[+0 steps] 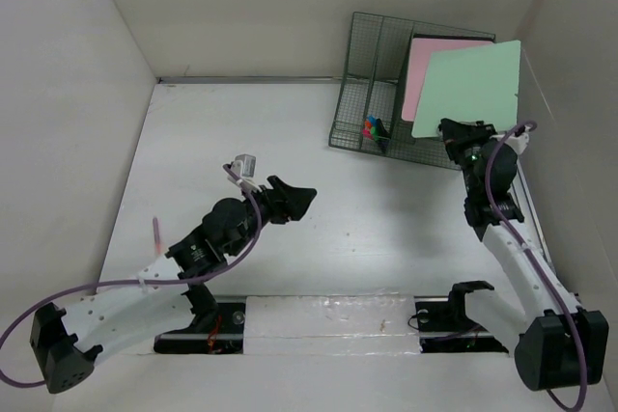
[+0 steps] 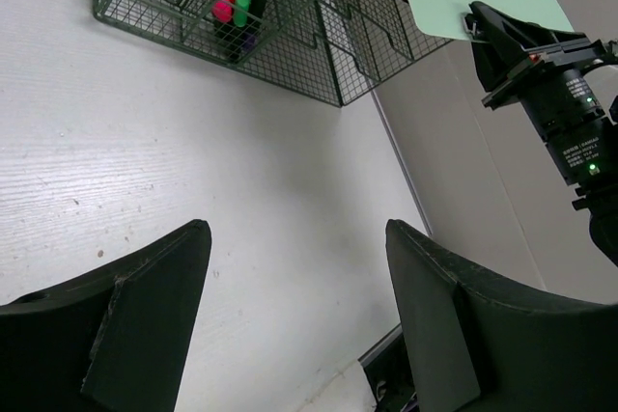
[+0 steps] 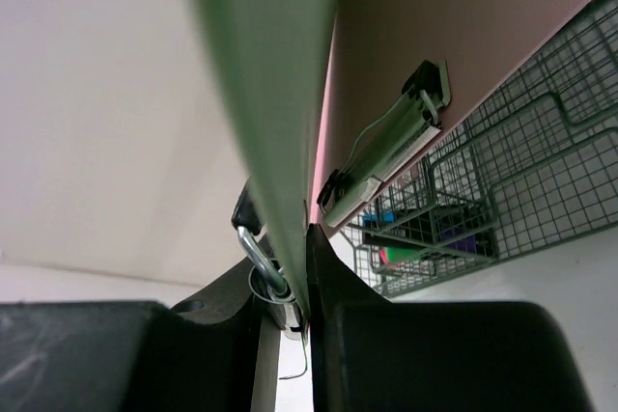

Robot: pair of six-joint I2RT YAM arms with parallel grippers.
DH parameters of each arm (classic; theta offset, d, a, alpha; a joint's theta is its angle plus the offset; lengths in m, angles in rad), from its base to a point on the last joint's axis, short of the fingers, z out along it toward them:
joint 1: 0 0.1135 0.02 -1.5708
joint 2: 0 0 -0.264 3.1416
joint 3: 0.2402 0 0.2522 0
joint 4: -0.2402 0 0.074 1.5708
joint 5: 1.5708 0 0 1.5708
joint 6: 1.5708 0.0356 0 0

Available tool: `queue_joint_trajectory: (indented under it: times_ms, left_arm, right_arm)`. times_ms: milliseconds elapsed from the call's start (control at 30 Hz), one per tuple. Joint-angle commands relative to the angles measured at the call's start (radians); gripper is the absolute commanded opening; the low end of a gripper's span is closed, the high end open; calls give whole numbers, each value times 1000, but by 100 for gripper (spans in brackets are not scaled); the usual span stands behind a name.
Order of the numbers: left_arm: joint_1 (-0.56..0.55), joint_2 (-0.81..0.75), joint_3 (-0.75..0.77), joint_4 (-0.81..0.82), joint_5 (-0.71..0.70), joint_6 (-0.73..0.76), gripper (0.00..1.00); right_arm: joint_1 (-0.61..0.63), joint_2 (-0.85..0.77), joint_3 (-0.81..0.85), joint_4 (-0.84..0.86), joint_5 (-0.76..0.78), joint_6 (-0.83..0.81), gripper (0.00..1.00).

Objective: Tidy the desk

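White desk (image 1: 386,238) beneath left claw (image 1: 301,198), jaws apart; right claw (image 1: 454,134) clamped on green board (image 1: 468,84)

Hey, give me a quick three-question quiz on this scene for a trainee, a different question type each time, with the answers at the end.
1. Multiple choice: what is the right claw shut on? A, a marker. B, the green clipboard. C, a notebook.
2. True or false: the left claw is gripping something.
3. Short answer: what colour is the second clipboard, the one standing in the wire rack?
Key: 1 B. 2 False: it is open and empty. 3 Pink.
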Motion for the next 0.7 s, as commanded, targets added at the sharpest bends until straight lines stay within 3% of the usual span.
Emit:
queue_joint_trajectory:
  times_ms: [0, 233, 667]
  left_arm:
    - [-3, 20, 3, 48, 5, 18, 69]
    - [-3, 56, 17, 53, 12, 20, 69]
    - [-3, 83, 23, 65, 15, 25, 69]
  right_arm:
    - [-36, 24, 60, 121, -144, 24, 0]
    - [-90, 141, 83, 205, -291, 47, 0]
    - [-90, 231, 127, 254, -251, 48, 0]
